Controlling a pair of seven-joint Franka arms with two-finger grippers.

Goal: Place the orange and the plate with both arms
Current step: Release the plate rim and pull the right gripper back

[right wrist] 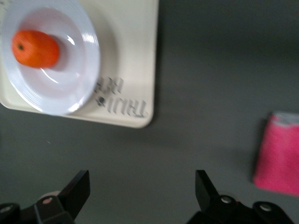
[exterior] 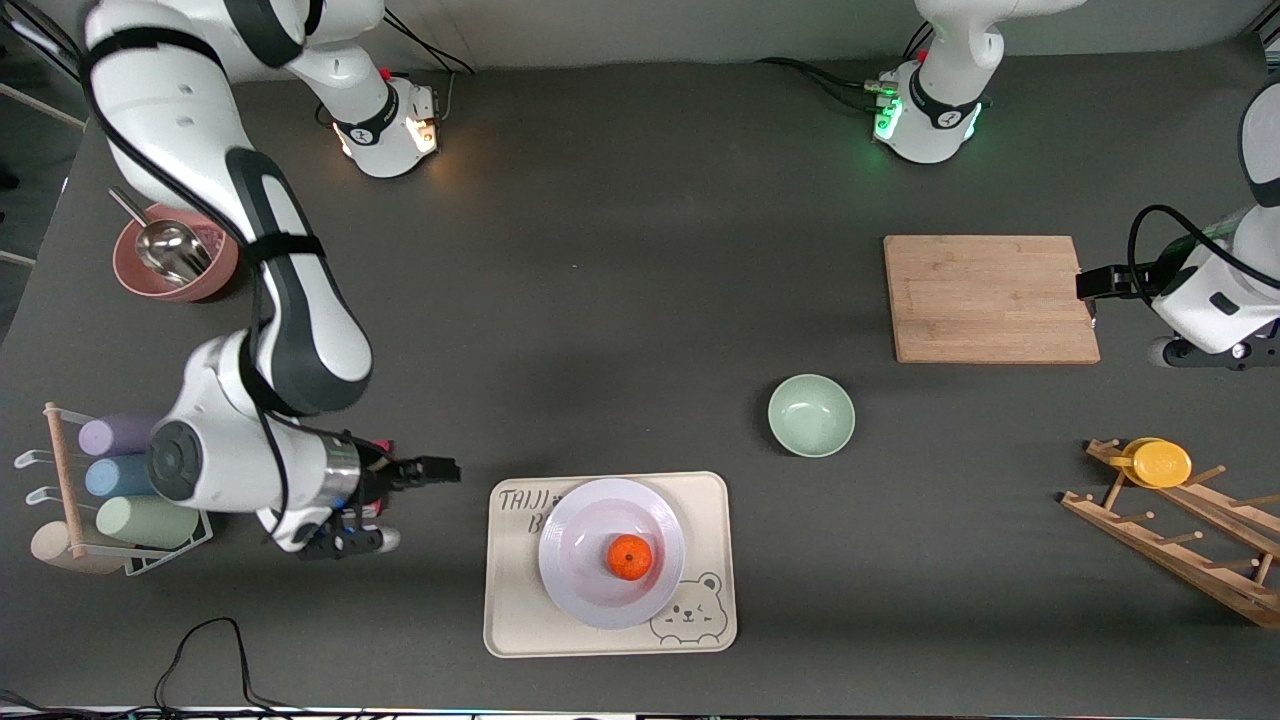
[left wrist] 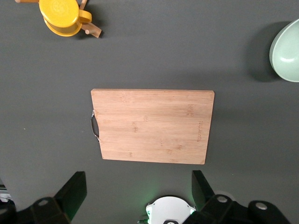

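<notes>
One orange (exterior: pixel 630 557) on plate (exterior: pixel 611 551); tray (exterior: pixel 610 634) reads "TAIJI".

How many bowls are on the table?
2. A green bowl sits between the tray and the wooden board; a pink bowl holding a metal scoop sits beside the right arm's upper links.

Overall light: even and soft from overhead; the dark grey worktop (exterior: pixel 620 330) reads clearly.
Shadows: faint and diffuse, beside the green bowl (exterior: pixel 811 415) and under the right arm (exterior: pixel 270 330).
Glare: small highlights on the plate (right wrist: pixel 51 60); glowing lamps at both arm bases.
Blur: right wrist view smeared, tray (right wrist: pixel 126 70) lettering soft.
Sharpness: left wrist view crisp on the cutting board (left wrist: pixel 153 126).
</notes>
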